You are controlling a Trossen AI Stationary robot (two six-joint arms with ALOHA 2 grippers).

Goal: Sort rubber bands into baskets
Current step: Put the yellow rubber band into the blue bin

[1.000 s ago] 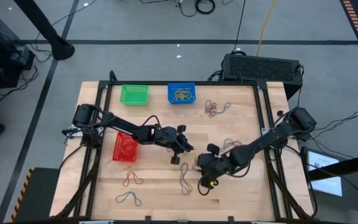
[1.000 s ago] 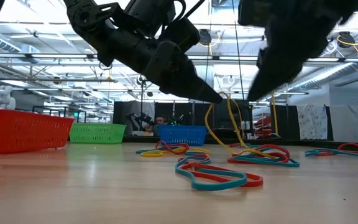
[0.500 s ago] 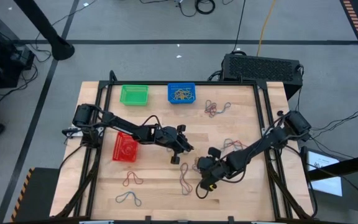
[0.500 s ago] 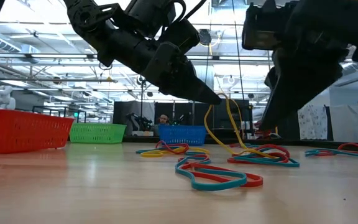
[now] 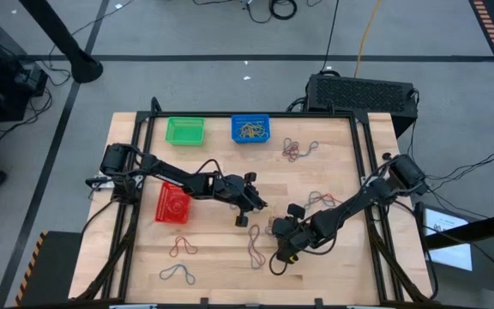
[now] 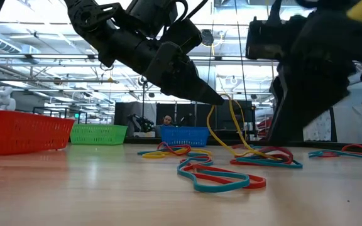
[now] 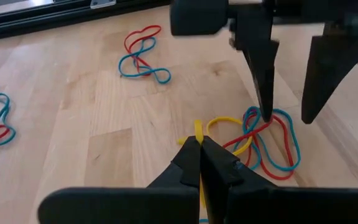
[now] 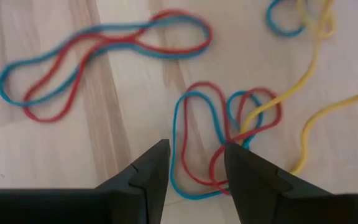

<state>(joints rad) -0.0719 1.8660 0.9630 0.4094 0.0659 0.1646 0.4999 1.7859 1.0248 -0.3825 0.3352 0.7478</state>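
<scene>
Lower than a second ago, the right end effector [image 5: 279, 251] now hangs at the lower centre of the high view, its two dark fingers [image 8: 146, 171] spread either side of a tangle of red and blue rubber loops [image 8: 219, 140] lying on the pale wooden bench [image 5: 333, 266]. At the frame's centre the left end effector [image 5: 264, 207] has not shifted; its tips are pressed together, pinching a thin yellow rubber band [image 7: 199, 129] that trails down onto the same tangle. More red and blue bands [image 5: 183, 248] lie loose at lower left and in the upper centre-right. A green mesh plastic basket [image 5: 184, 130] and a blue mesh basket [image 5: 250, 129], already holding yellowish bands, stand along the upper edge; a red mesh basket [image 5: 172, 204] sits at left, under the left arm.
</scene>
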